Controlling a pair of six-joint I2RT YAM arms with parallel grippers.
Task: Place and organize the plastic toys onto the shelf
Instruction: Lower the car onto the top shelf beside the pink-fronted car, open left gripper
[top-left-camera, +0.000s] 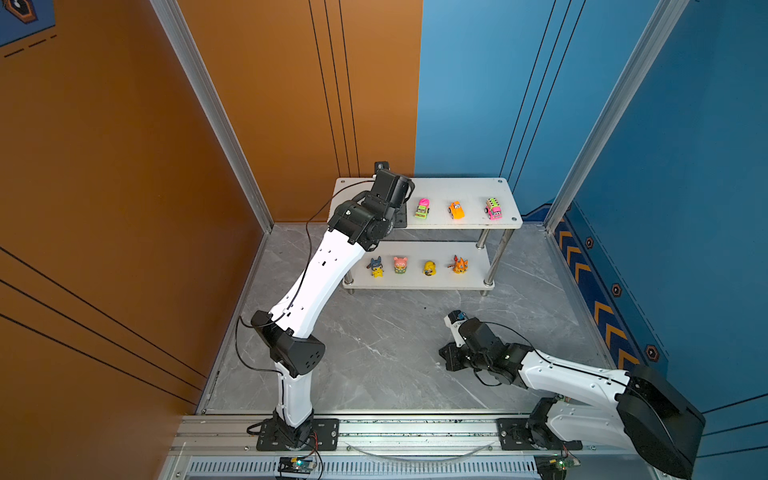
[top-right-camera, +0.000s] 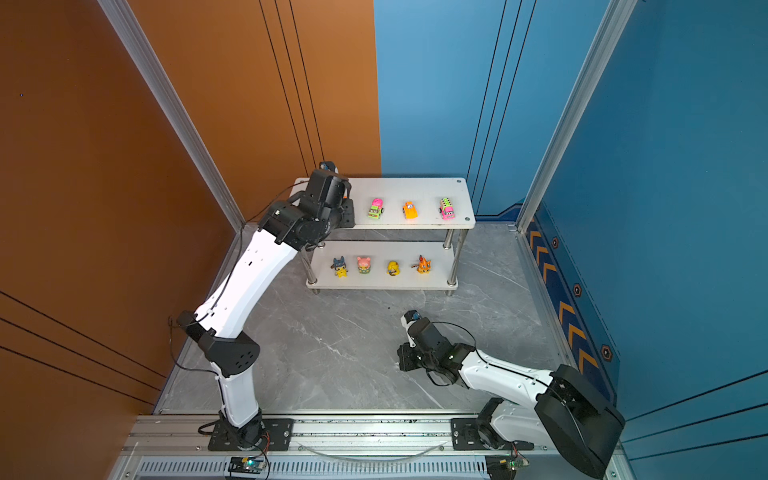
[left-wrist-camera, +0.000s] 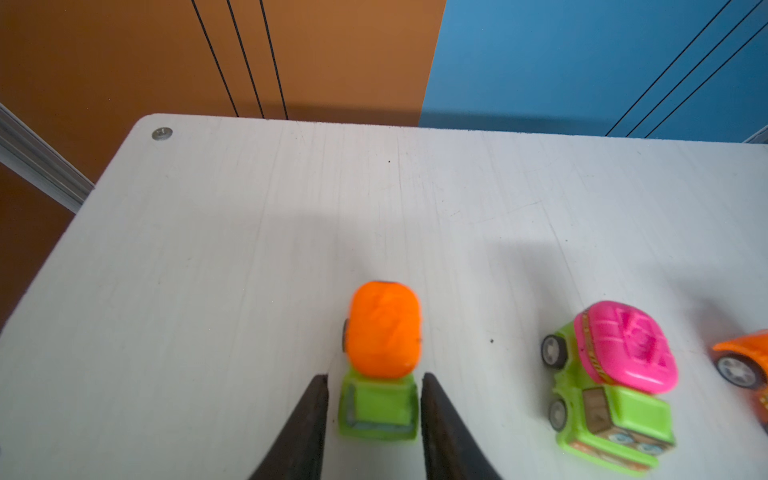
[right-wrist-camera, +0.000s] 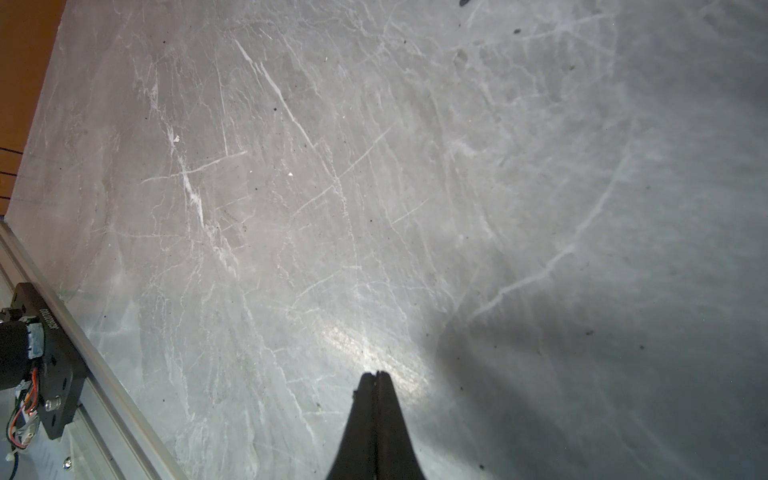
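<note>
The left gripper is over the left end of the shelf's top board. Its two dark fingers are spread a little, one on each side of the green cab of a green and orange car. A thin strip of white board shows between one finger and the cab. On the other side I cannot tell whether the finger touches it. The car sits on its wheels on the board. Its long axis runs in line with the fingers, with the orange drum end toward the back wall and the cab end toward the gripper. In both top views the arm's wrist hides this car.

Just beside it on the same board is a green car with a pink top. Then come an orange car and a pink car with a green roof. They are spaced in a row, each lying front to back across the board, and the pink-topped car's painted face is turned to the front edge.

On the lower board four figures stand upright in a row: a blue and yellow one, a pink one, a yellow duck and an orange one.

The right gripper is low over the grey marbled table, well apart from the shelf. Its fingers are pressed together with nothing between them.
</note>
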